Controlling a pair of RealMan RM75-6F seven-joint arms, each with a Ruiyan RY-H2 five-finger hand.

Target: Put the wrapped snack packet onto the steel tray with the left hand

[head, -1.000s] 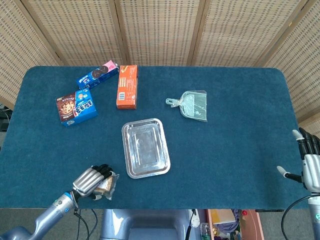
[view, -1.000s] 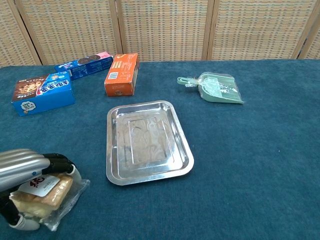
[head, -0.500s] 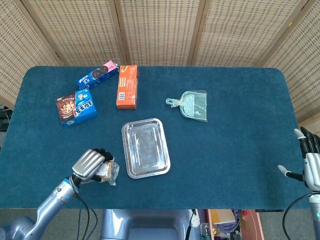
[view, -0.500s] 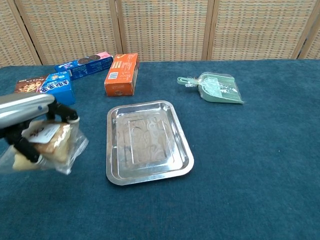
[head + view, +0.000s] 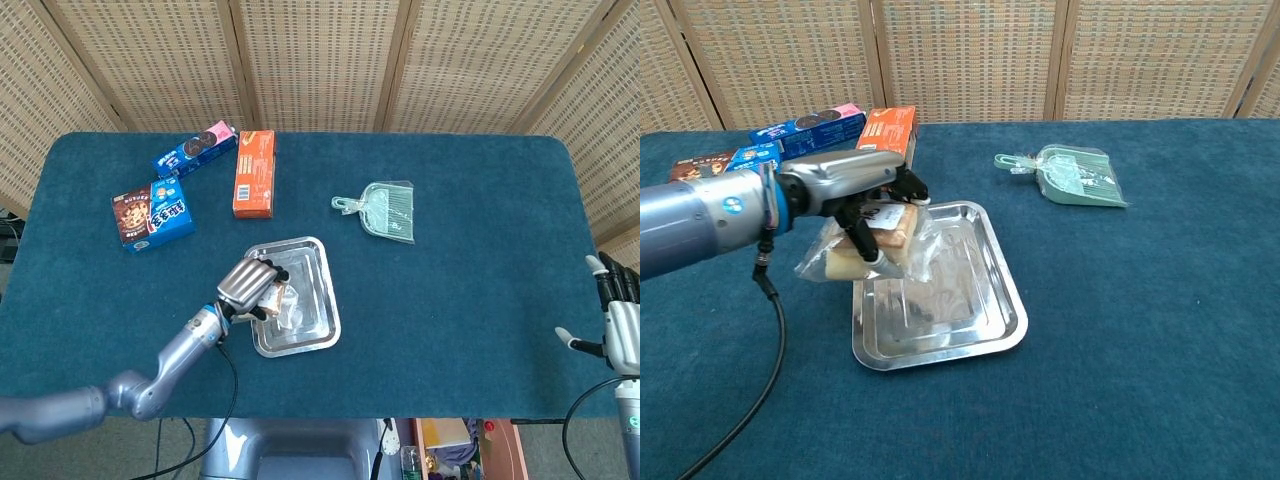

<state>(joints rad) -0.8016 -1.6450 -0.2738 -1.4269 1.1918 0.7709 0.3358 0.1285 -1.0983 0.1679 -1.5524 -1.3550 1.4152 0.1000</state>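
Note:
My left hand [image 5: 247, 284] [image 5: 852, 190] grips the wrapped snack packet [image 5: 872, 243] [image 5: 279, 300], a clear wrapper with pale biscuits and a white label. The packet hangs above the left half of the steel tray [image 5: 985, 318] [image 5: 318, 338], which lies near the table's front middle. Whether the wrapper touches the tray is unclear. My right hand [image 5: 621, 330] shows only in the head view, at the far right edge, with fingers apart and nothing in it.
Behind the tray stands an orange box [image 5: 254, 172] [image 5: 884, 148]. Two blue snack boxes [image 5: 152, 214] [image 5: 194, 150] lie at the back left. A green dustpan in a clear bag [image 5: 386, 210] [image 5: 1075, 176] lies at the back right.
My left hand lifted the snack packet from the table's front left and carried it right, over the tray. The right hand stayed put.

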